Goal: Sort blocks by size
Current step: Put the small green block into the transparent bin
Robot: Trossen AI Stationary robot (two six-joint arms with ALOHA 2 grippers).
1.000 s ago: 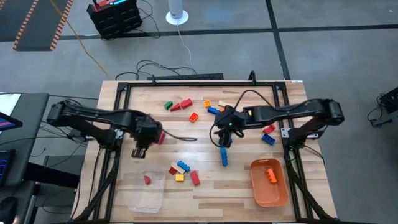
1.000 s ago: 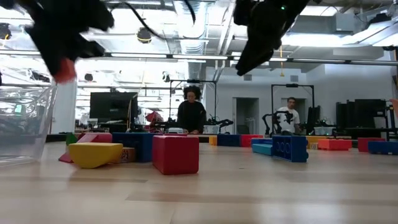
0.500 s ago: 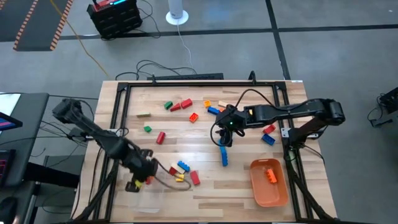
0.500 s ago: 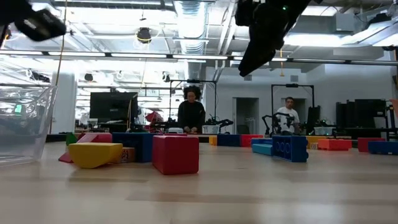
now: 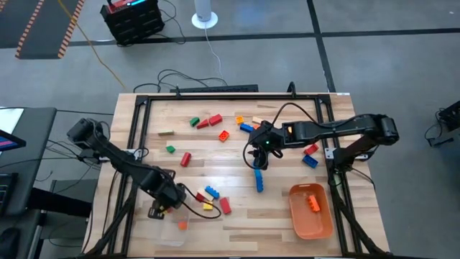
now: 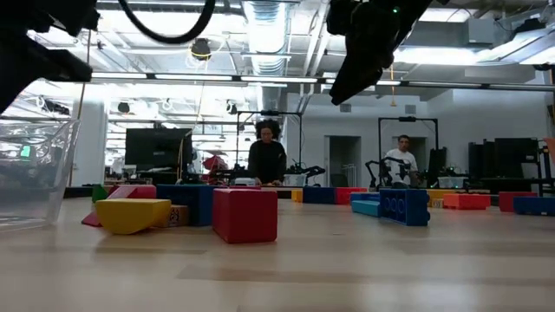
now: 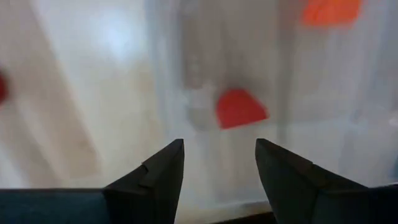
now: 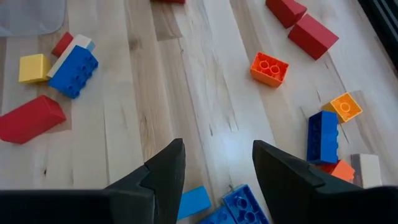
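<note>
Left gripper (image 5: 159, 209) hangs over the clear tray (image 5: 172, 234) at the lower left of the high view, fingers (image 7: 155, 174) spread apart with nothing between them. Through the left wrist view a red block (image 7: 240, 108) shows in the tray just past the fingertips, blurred, with an orange-red shape (image 7: 329, 11) farther on; from above a small red-orange block (image 5: 182, 225) lies inside the tray.

Over to the right gripper (image 5: 259, 162), poised near the centre of the table above a blue bar (image 5: 259, 180), fingers (image 8: 165, 168) parted and empty. Its wrist view takes in an orange square brick (image 8: 268, 68), two red bricks (image 8: 301, 25) and a blue block (image 8: 323, 137).

A cluster sits lower centre of the high view: blue-and-yellow pieces (image 5: 209, 194) with a red bar (image 5: 225, 206) beside them. More blocks are scattered along the upper middle of the table: a green and red pair (image 5: 205, 121), a tan bar (image 5: 166, 132), a green cube (image 5: 170, 149), a red piece (image 5: 185, 159). In the lower right, the orange tray (image 5: 310, 219) holds an orange block (image 5: 314, 202).

In the low view, a red cube (image 6: 244, 213) and a yellow piece (image 6: 133, 215) stand in front.
</note>
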